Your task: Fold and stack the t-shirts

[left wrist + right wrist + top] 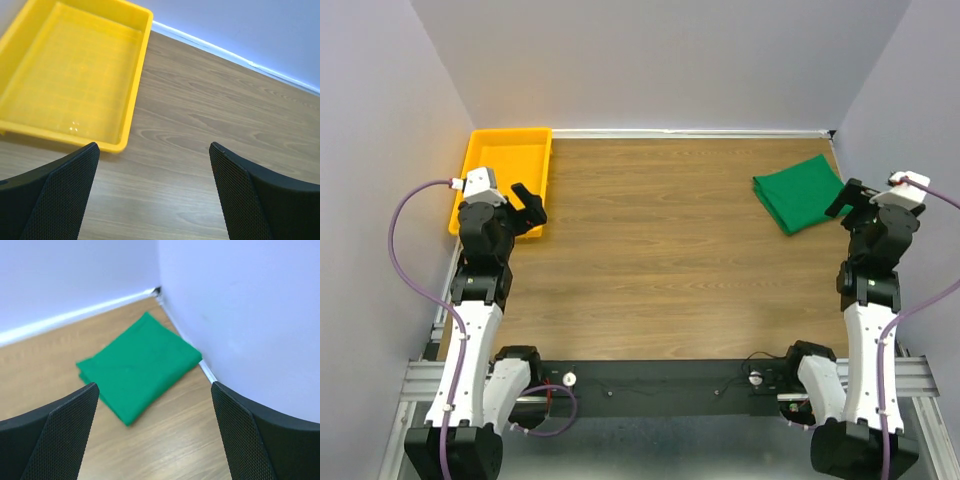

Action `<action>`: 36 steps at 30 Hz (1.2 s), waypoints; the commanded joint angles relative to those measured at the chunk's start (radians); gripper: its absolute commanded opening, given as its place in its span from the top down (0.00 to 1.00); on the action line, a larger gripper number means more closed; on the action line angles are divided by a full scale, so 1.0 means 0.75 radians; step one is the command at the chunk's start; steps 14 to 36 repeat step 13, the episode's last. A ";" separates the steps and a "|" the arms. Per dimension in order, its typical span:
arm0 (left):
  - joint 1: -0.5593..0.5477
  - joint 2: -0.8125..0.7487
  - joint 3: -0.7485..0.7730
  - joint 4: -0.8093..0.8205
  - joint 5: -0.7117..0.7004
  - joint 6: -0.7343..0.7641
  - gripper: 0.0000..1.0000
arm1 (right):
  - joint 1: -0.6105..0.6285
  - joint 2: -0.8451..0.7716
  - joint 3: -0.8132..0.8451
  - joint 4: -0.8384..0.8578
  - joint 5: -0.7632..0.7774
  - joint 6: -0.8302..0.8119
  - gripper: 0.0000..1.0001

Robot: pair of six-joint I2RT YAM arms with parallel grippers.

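A green t-shirt (800, 194) lies folded in a neat flat rectangle at the far right of the table, close to the right wall; it also shows in the right wrist view (137, 365). Its neck label is not visible. My right gripper (846, 197) is open and empty, raised just right of and nearer than the shirt, apart from it (154, 432). My left gripper (528, 204) is open and empty at the far left, above the near right corner of the yellow tray; in the left wrist view (152, 192) only bare wood lies between its fingers.
An empty yellow tray (467, 178) sits at the far left corner and shows in the left wrist view (134, 97). Grey walls close the table on the left, back and right. The wood table (650, 250) spreads between tray and shirt.
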 commanded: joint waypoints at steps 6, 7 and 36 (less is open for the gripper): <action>0.012 -0.050 0.045 0.007 0.163 0.203 0.02 | -0.003 -0.089 -0.036 -0.341 0.282 0.129 0.00; 0.014 -0.072 0.033 0.023 0.178 0.197 0.02 | -0.003 -0.087 -0.038 -0.357 0.292 0.117 0.00; 0.014 -0.128 -0.019 0.048 0.190 0.190 0.02 | -0.003 -0.050 -0.030 -0.365 0.266 0.105 0.00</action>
